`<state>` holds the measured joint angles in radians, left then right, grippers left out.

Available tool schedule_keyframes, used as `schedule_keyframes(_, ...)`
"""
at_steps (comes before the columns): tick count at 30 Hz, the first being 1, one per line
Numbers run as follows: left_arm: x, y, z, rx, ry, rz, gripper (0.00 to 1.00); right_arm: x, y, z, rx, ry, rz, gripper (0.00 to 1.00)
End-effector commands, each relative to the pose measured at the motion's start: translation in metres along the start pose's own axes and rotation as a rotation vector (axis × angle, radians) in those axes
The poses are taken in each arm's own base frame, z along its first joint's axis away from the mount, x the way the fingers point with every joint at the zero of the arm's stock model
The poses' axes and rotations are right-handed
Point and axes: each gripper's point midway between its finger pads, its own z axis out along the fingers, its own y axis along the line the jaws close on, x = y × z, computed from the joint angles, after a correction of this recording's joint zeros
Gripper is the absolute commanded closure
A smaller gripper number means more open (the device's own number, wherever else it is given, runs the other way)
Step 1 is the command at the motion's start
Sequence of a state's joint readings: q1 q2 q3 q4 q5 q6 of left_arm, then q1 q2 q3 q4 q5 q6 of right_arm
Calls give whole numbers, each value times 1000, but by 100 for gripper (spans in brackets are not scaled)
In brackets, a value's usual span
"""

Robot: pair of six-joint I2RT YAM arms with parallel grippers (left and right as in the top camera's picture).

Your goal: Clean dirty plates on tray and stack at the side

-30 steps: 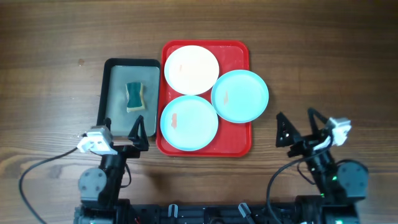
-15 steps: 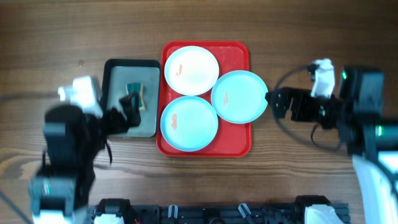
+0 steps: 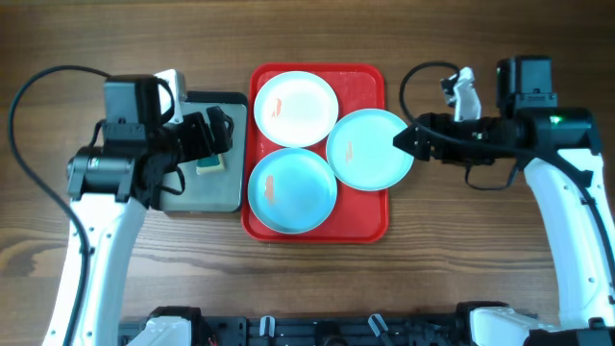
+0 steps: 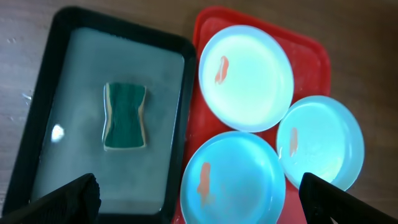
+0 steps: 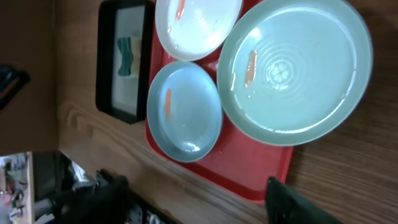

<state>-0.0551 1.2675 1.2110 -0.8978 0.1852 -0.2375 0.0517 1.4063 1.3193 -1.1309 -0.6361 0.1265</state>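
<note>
Now, all three plates [image 3: 295,108] sit on the tray [image 3: 370,223]; the turquoise plate [image 3: 370,149] at 3 o'clock overhangs its rim. Your right gripper [image 3: 407,142], spread and empty, is at that plate's 3 o'clock edge: a shallow bite could tip it onto the worktop [image 3: 480,58]. Your left gripper [image 3: 209,139] hangs spread above the sponge [image 4: 124,116].

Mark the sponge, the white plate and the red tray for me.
sponge [image 4: 124,116]: left wrist view, centre of its green face.
white plate [image 3: 295,108]: overhead view, middle of the plate.
red tray [image 3: 363,213]: overhead view, bare floor at its corner, lower right in the picture.
</note>
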Motion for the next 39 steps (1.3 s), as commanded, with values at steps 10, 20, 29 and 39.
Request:
schedule_keyframes(10, 8, 14, 33, -63, 106, -16, 40, 36, 47, 61, 120, 84, -103, 10)
schedule_keyframes(20, 10, 38, 47, -192, 125, -84, 35, 48, 17, 103, 246, 88, -36, 30)
schedule_keyframes(29, 17, 50, 70, -242, 181, -88, 29, 49, 1, 147, 312, 132, 1, 53)
schedule_keyframes(39, 18, 53, 80, -246, 192, -90, 29, 85, -21, 200, 396, 291, 24, 52)
